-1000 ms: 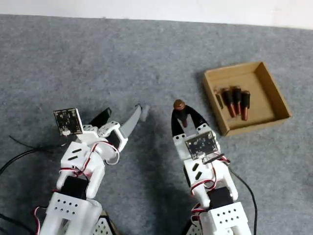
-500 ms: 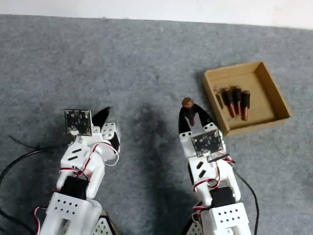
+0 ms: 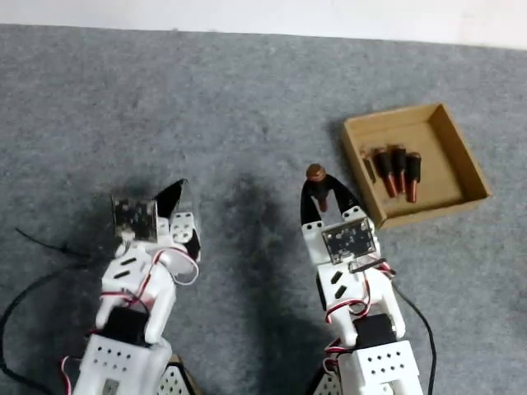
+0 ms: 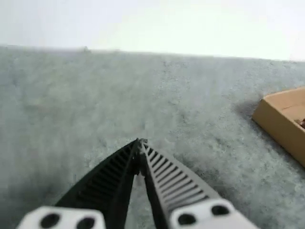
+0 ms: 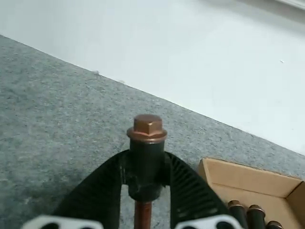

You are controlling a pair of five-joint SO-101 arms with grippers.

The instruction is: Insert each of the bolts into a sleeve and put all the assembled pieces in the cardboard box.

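My right end effector (image 3: 319, 194) is clamped on a black sleeve (image 5: 147, 153), one finger on each side of it. The bolt (image 5: 147, 128) sits in that sleeve: its copper hex head rests on the sleeve's top end, and the copper shank comes out of the other end between my fingers. In the high view this assembled piece points toward 12 o'clock, head farthest from my wrist, and it is above the grey table (image 3: 247, 99) near the middle of the scene. It does not touch the table.

The cardboard box (image 3: 432, 207) lies at about 2 o'clock from that end effector, near it but apart, with its closest corner just off my right finger. Inside it a row of assembled pieces (image 3: 397, 171) lies side by side on the box floor, toward the wall on the 9 o'clock side. Their dark sleeves are at the 12 o'clock end and their copper shanks run toward 6 o'clock. The half of the box floor toward 3 o'clock is bare cardboard.

My left end effector (image 4: 140, 146) is closed on nothing, its ribbed fingers meeting at the tips. In the high view it is at about 9 o'clock from my right end effector, well apart from it and from the box, and it points toward 1 o'clock over the bare grey table.
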